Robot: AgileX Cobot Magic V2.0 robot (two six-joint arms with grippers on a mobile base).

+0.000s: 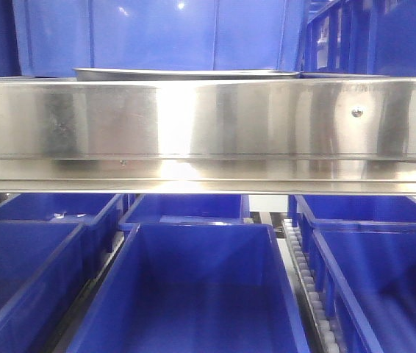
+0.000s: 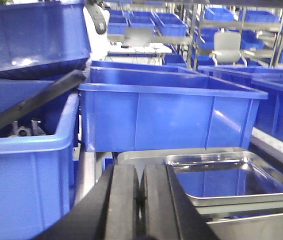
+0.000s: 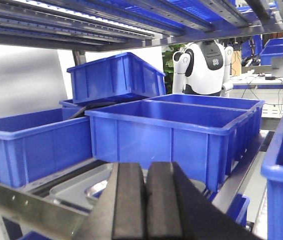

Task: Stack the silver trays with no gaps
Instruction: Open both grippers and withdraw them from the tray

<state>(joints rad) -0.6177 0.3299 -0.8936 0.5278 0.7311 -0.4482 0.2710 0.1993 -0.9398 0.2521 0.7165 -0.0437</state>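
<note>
Blue bins on racks — steel rail, white wall

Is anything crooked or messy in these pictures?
Yes. One blue bin sits tilted on top of the bins at the left, propped up by a dark slanting panel. The silver trays lie flat, the smaller inside the larger.

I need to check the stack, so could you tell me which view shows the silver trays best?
The left wrist view: the silver trays show from above, a smaller one resting on a larger. The front view shows only a thin edge; the right wrist view a partial glimpse.
</note>
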